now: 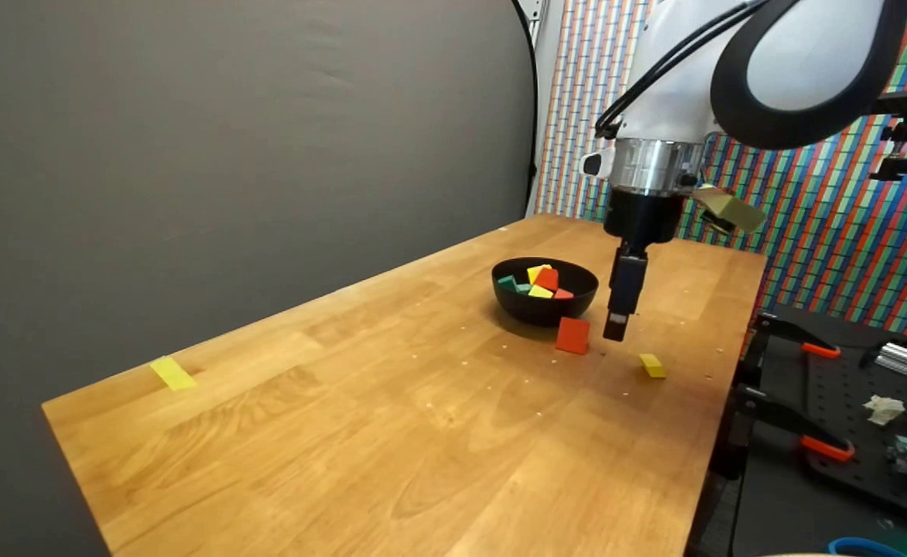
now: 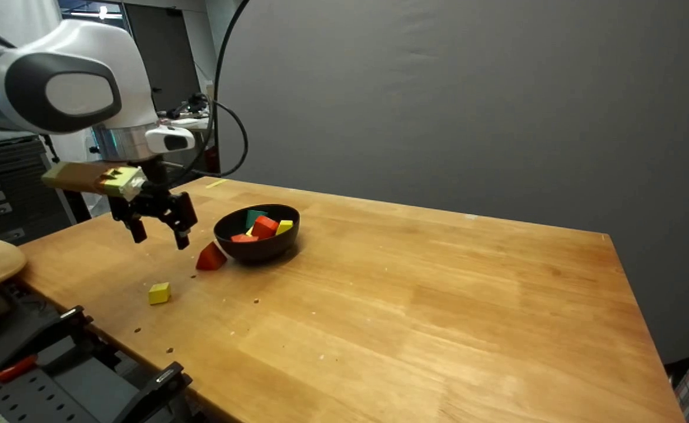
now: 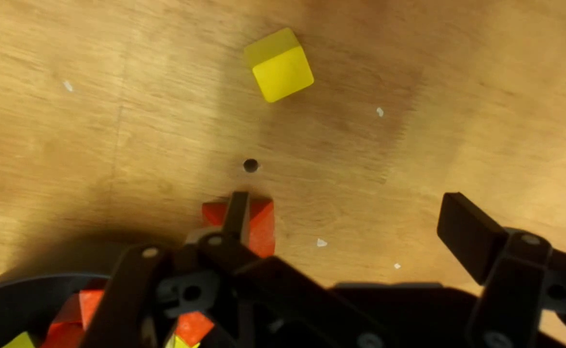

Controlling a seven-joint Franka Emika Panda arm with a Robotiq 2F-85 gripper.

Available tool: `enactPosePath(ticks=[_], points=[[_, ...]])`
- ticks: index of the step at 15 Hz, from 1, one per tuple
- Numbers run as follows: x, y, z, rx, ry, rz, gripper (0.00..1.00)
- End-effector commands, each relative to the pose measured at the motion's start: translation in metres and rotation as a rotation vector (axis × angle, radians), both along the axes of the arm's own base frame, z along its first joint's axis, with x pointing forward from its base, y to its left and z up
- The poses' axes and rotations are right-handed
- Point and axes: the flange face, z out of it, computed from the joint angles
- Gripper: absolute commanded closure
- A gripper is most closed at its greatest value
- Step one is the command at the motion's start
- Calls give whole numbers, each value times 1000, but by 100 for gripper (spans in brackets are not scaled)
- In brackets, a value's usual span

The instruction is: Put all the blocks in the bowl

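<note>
The table (image 2: 438,323) is stretching well beyond the black bowl (image 2: 256,252), likely giving more open room on that side than toward the lower-left edge in an exterior view. The bowl is standing upright and already holding several red, yellow and green blocks (image 2: 265,227); with them lying in a heap, a piece released too high could be bouncing over the rim. The gripper (image 2: 160,240) is hanging above the table, fingers (image 3: 237,212) spread, with nothing between them. In the wrist view one finger is covering part of the red block (image 2: 210,257), so dropping straight down would be risking a knock. That block is lying just beside the bowl; whether they are touching is hard to tell, and a finger wedging in there could be shoving the bowl. The yellow block (image 2: 159,293) is resting nearer that edge; a nudge could be sending it off, though room is showing all round it for straddling.
</note>
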Motion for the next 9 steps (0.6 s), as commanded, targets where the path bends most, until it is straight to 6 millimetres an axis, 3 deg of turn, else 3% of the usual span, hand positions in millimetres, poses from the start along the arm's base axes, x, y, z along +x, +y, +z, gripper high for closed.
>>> enactPosePath(ticks=[1, 6, 9], points=[[1, 1, -34, -16, -88, -63, 0], [7, -28, -59, -101, -185, -119, 0], [4, -30, -69, -150, -236, -138, 0]])
